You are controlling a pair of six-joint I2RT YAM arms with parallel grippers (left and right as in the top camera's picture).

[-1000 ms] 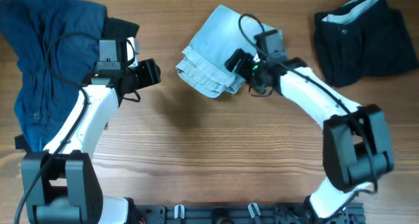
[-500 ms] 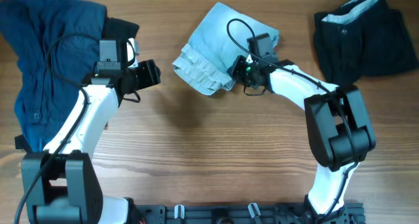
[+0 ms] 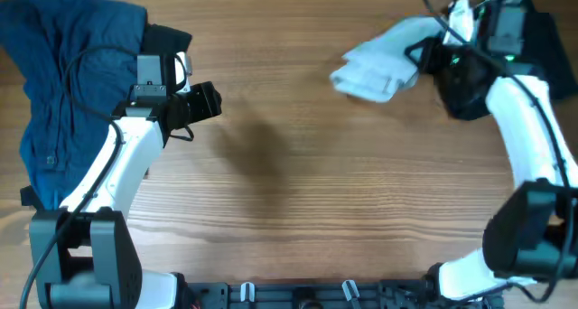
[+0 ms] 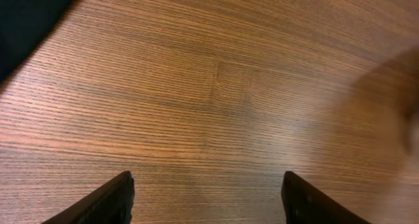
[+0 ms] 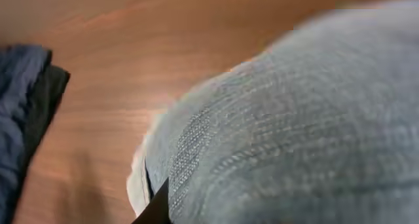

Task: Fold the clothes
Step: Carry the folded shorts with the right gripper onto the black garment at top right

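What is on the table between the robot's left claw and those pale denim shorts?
Nothing but bare wooden table. The overhead view shows no object on the stretch from the left gripper to the denim shorts.

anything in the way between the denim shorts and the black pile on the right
Nothing visible stands between them. The denim shorts, gripped by the right tool, are just left of the black pile; only that arm itself crosses the pile.
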